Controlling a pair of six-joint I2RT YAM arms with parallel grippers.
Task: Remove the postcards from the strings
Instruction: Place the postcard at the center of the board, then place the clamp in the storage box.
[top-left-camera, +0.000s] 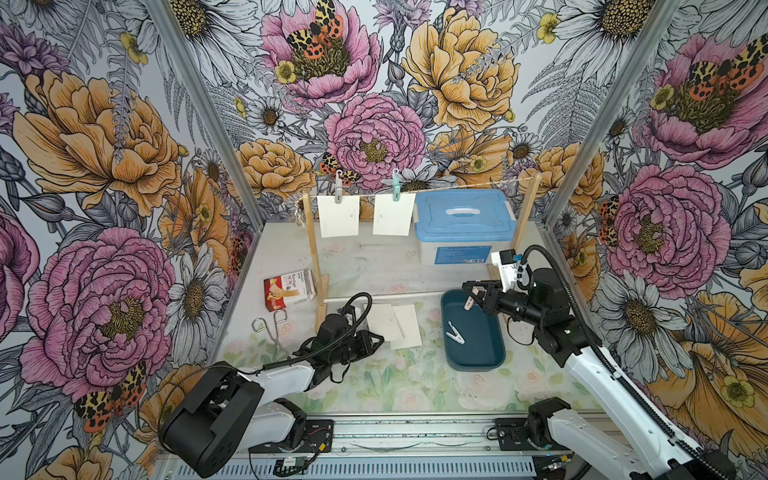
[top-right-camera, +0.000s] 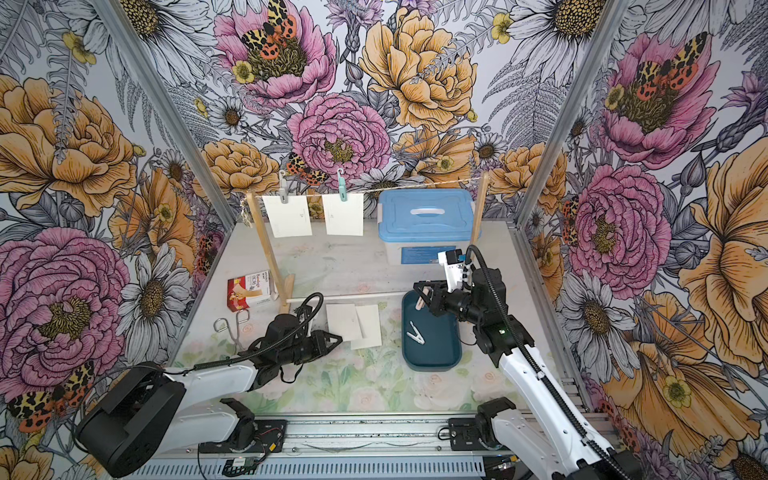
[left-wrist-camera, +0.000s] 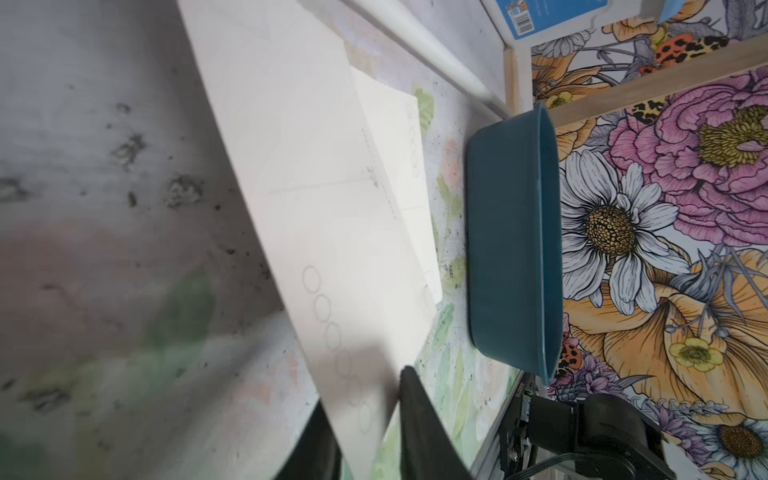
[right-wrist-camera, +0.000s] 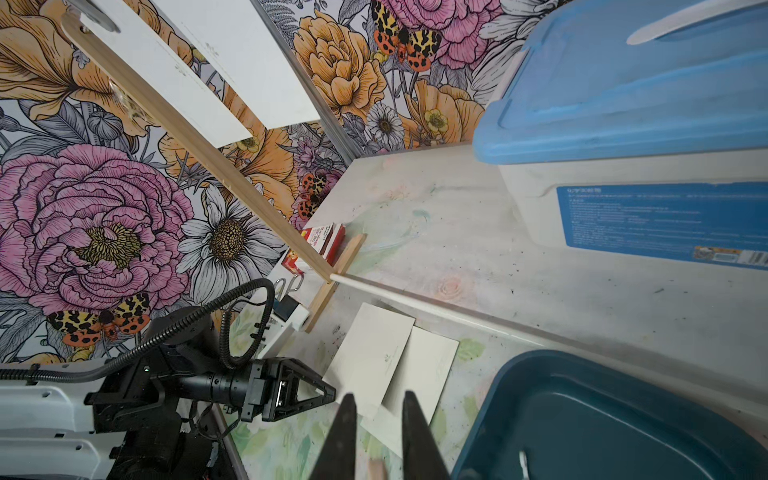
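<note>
Two postcards (top-left-camera: 384, 322) lie overlapped on the table (top-left-camera: 374, 266), left gripper (top-left-camera: 379, 338) jaws parted around the upper one's near-left corner; two more hang on the strings (top-left-camera: 457, 186) farther back; right gripper (top-left-camera: 468, 293) clenched on a beige clothespin (top-left-camera: 469, 302) above the tray (top-left-camera: 476, 368); red box (top-left-camera: 286, 291) reads "Bandage".

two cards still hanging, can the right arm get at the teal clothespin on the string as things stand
Probably not yet: the right pincer is shut on a pale clothespin by the blue tray, so its grip is taken. Once that is dropped, the way to the teal clothespin looks clear.
</note>
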